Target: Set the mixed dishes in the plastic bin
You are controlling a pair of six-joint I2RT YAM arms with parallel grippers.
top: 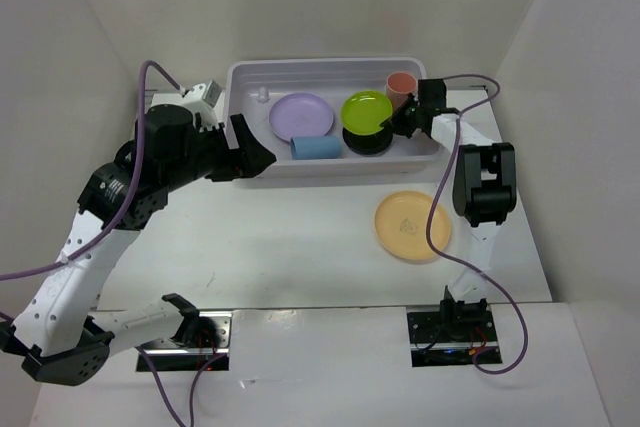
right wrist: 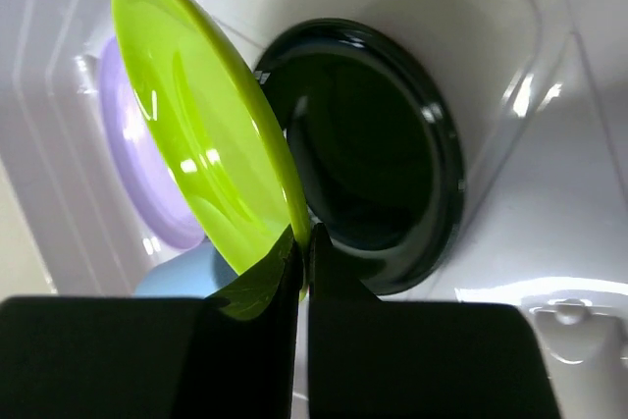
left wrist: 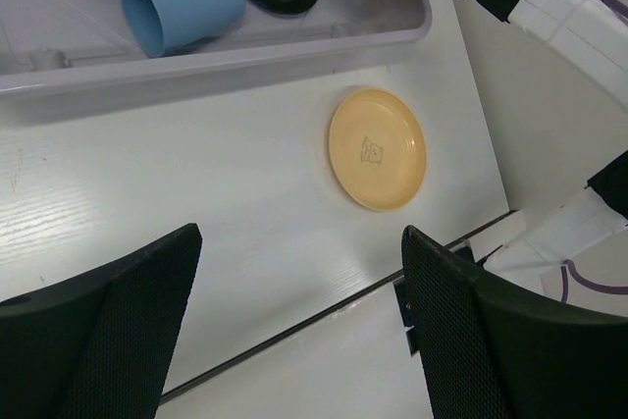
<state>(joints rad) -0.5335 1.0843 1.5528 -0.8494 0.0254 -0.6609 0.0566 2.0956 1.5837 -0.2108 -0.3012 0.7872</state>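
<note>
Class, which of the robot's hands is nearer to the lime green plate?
Right. The right hand is shut on the lime green plate, over the bin. The left hand hovers open by the bin's near left corner.

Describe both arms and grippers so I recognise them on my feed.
The left arm and right arm have white links, black joint housings and a trailing purple cable. The left gripper has broad black fingers with mesh-textured pads; the right gripper is black too.
</note>
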